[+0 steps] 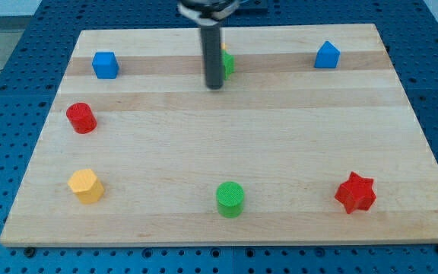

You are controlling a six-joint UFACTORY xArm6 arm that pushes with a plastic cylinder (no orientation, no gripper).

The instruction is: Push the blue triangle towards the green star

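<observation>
The blue triangle (326, 55) sits near the top right of the wooden board (226, 137). A green block (228, 64), likely the green star, lies at the top centre, mostly hidden behind my rod, so its shape is not clear. My tip (214, 86) rests on the board just left of and slightly below this green block, close to it or touching it. The blue triangle is far to the right of my tip, with bare board between them.
A blue cube (105, 65) is at the top left, a red cylinder (81, 118) at the left, a yellow hexagonal block (86, 186) at the bottom left. A green cylinder (230, 199) is at the bottom centre, a red star (354, 192) at the bottom right. A sliver of yellow (224, 49) shows behind the rod.
</observation>
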